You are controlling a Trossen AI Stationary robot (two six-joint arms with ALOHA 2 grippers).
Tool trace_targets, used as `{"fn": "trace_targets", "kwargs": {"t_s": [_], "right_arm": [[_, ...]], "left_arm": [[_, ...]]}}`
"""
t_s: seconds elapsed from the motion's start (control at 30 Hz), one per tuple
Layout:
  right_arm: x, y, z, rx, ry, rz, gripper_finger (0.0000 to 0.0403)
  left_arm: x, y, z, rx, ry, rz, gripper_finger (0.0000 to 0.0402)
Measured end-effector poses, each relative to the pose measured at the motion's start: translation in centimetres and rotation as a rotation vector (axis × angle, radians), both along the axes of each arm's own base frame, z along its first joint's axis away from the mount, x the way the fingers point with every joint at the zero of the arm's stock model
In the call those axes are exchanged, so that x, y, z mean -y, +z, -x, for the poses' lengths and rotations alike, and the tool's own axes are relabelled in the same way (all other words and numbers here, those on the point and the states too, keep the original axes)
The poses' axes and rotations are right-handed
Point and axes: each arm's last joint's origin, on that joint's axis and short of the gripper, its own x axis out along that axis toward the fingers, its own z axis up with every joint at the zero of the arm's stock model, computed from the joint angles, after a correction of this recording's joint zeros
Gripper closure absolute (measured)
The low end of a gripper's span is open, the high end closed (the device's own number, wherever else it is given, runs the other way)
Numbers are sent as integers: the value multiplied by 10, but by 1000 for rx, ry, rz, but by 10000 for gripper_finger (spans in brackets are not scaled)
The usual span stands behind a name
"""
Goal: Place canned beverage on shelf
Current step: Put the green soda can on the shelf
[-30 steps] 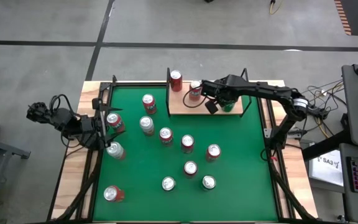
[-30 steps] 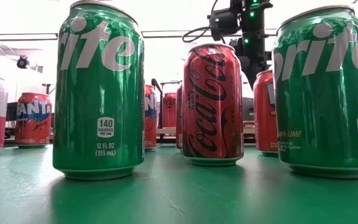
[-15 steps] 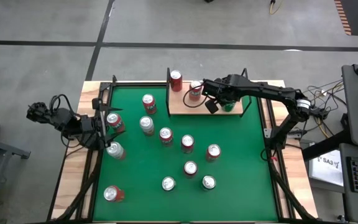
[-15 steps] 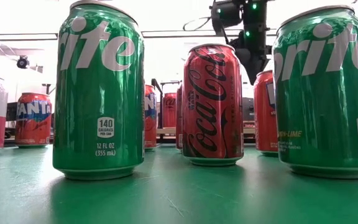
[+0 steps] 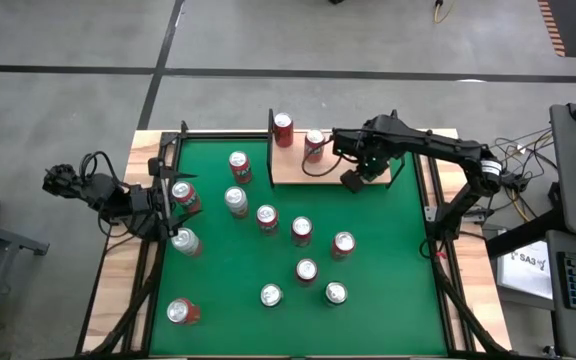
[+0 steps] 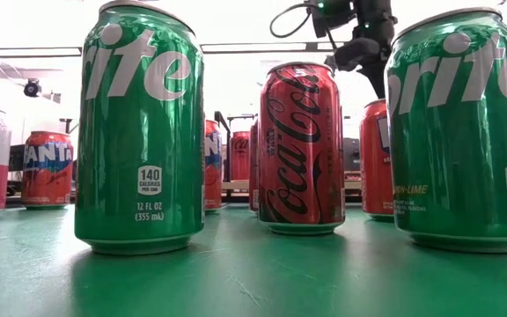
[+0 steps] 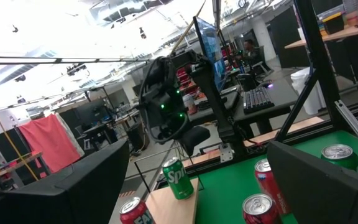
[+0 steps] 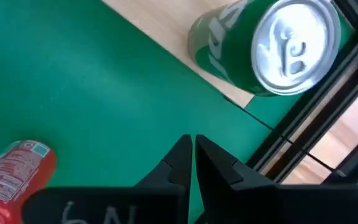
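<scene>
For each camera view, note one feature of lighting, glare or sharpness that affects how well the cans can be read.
Low view: bright backlight washes out the room behind the near Sprite can. Left wrist view: ceiling glare whitens the upper part, and distant things look soft. Right wrist view: the green can's silver lid shines. High view: even light, with short shadows beside the shelf.

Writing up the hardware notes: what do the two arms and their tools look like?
Both arms are dark, slim and jointed, with loose black cables looped along them. The right tool ends in two black wedge-shaped fingers; green indicator lights glow on its wrist. The left tool has broad, flat black fingers.
</scene>
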Motion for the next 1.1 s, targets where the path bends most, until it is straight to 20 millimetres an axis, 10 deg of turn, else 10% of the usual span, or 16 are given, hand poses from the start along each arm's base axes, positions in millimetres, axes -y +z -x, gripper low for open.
{"fn": "trace_targets", "kwargs": {"t_s": [1.1], "right_arm": [[42,-18,13,-54,49,95,390]], "left_arm": [[0,0,0,0,0,1,36]]}}
